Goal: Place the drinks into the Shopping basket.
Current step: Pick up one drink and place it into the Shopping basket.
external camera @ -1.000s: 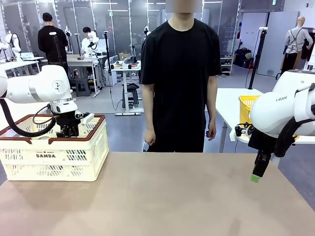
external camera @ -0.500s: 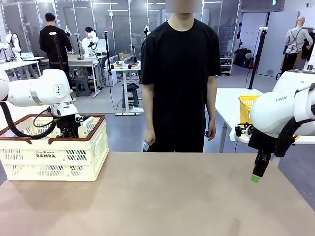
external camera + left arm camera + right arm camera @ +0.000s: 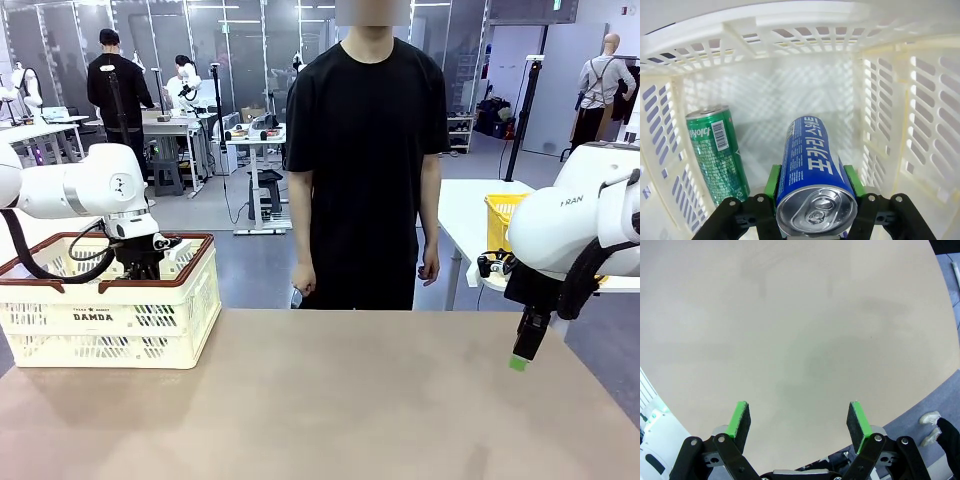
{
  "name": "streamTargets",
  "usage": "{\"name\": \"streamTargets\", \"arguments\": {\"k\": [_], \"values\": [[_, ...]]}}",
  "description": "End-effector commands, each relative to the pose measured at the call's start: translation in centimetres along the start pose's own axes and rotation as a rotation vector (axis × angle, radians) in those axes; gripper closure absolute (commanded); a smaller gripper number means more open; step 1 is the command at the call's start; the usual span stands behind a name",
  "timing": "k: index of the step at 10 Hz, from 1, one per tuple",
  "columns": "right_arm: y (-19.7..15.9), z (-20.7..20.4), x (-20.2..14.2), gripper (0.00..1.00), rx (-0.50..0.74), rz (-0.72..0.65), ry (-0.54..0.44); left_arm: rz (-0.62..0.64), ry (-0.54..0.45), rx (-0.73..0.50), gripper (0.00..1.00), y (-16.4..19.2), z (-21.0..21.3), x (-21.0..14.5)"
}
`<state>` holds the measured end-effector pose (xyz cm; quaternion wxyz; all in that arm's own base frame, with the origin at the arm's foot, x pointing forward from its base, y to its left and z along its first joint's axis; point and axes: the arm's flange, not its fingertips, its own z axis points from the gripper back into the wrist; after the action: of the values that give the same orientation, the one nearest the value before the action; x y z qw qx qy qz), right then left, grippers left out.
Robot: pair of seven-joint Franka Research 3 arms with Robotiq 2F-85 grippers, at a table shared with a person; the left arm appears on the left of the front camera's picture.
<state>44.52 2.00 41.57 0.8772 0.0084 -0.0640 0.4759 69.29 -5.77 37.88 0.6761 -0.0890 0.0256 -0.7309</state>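
Tabletop [image 3: 350, 400]: a plain tan surface, bare across its middle and near edge. A workshop room with benches and other people lies beyond it.

At the left end, the shopping basket [image 3: 110, 318] stands on the table against the left edge, its reddish-brown rim toward the room. The left arm reaches down into the basket from above, so the left gripper [image 3: 812, 175] sits below the rim between the slotted cream walls. Its green pads are clamped on the sides of a blue can [image 3: 812, 170], which points lengthwise toward the basket floor, its pull-tab end toward the camera. A green can [image 3: 717, 150] lies just beside it, close against the slotted side wall. The basket floor beyond both cans is open.

At the middle of the far edge, a person in a black shirt [image 3: 365, 150] stands with both hands hanging down, apart from the table.

At the right, the right gripper [image 3: 798, 421] hangs above the table's right edge, fingers spread wide and holding nothing. Bare tabletop lies under it, and floor shows past the curved edge. A yellow basket [image 3: 500, 220] sits on a white table behind.
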Motion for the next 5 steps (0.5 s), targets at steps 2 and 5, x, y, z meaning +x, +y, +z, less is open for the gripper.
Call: {"name": "streamTargets", "arguments": {"k": [2, 5], "values": [[0.0, 0.09, -0.07, 0.03, 0.0, 0.002, 0.004, -0.004, -0.008, -0.018, 0.33, 0.74, 0.64, -0.09], [0.0, 0.09, -0.07, 0.03, 0.0, 0.002, 0.004, -0.005, -0.01, -0.035, 0.05, 0.84, 0.41, 0.09]]}}
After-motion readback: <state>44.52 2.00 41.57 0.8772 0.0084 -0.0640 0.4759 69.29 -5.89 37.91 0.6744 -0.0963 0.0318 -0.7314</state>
